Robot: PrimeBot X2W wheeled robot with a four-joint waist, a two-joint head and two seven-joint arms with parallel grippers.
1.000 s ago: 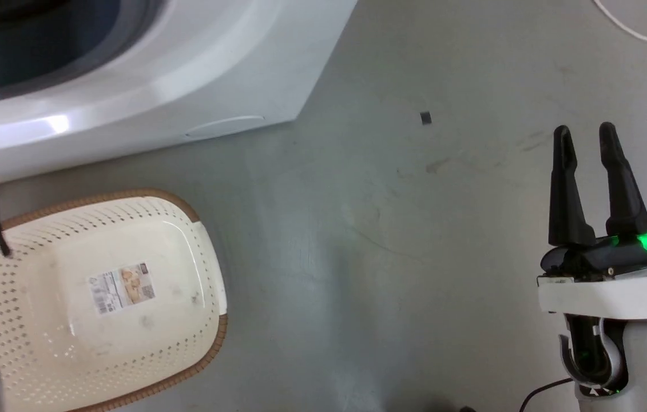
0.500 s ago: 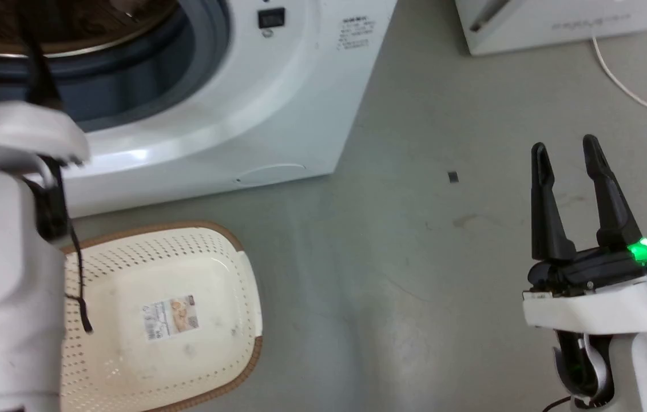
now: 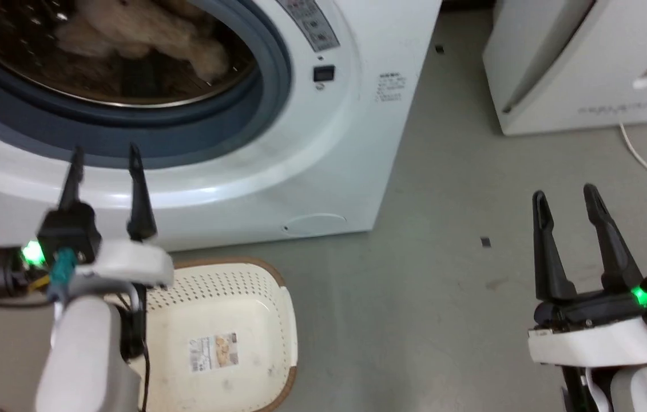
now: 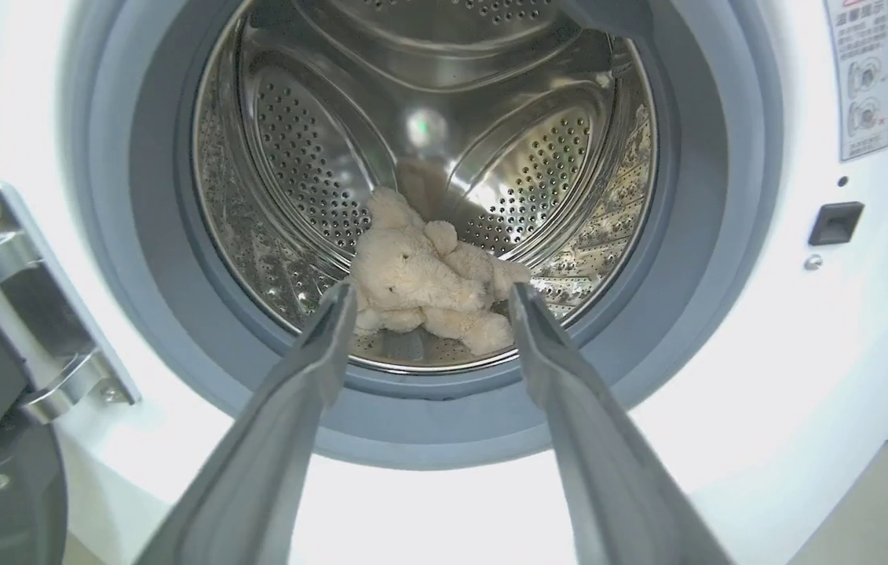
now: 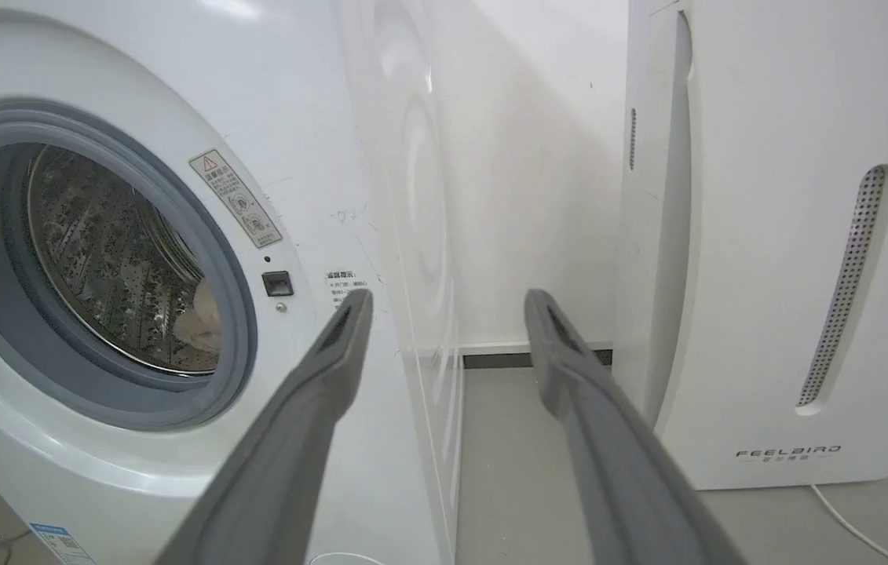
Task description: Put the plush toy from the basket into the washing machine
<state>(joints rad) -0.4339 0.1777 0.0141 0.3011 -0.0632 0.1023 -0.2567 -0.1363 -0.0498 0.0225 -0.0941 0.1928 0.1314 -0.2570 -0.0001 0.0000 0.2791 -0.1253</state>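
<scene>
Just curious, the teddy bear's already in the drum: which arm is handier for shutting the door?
Probably the left. The left gripper hangs open right before the porthole, near the door hinge on that side. The right gripper stands off past the washing machine's right corner, above the floor.

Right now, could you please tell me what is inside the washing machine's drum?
A cream plush toy lies at the bottom of the washing machine's perforated steel drum, near the front rim. I see nothing else inside. The drum floor beneath the toy is covered.

Beige plush toy (image 4: pixel 420 278); perforated cream basket (image 3: pixel 226 297), brown-rimmed; white washing machine (image 3: pixel 329 149).
</scene>
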